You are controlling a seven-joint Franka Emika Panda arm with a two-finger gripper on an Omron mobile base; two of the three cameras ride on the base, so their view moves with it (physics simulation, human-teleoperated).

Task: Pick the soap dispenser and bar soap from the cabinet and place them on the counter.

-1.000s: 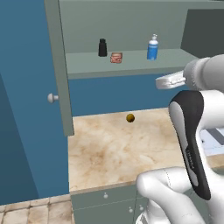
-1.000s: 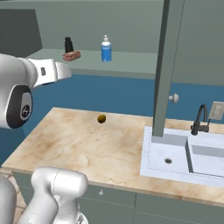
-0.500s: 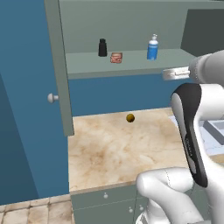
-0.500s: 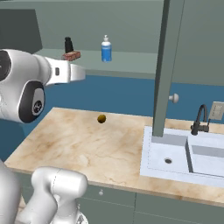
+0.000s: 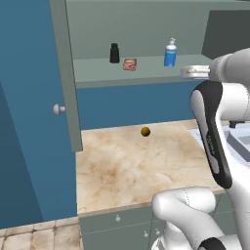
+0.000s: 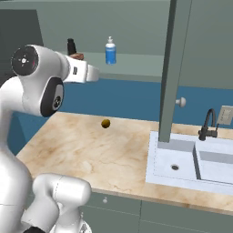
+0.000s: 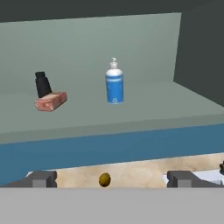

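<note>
Gripper [image 7: 112,178] open; cylindrical blue soap dispenser [image 7: 114,85], blocky pinkish bar soap [image 7: 50,101] on shelf.

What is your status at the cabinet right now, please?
Hand open, empty. Soap dispenser and bar soap on cabinet shelf. Black bottle behind the bar.

No readable text anywhere. The soap dispenser [image 7: 114,85] on the cabinet [image 7: 87,43] shelf carries a small pale mark low on its blue body, too small to make out. The bar soap [image 7: 50,101] and the black bottle [image 7: 42,84] show no lettering.
</note>
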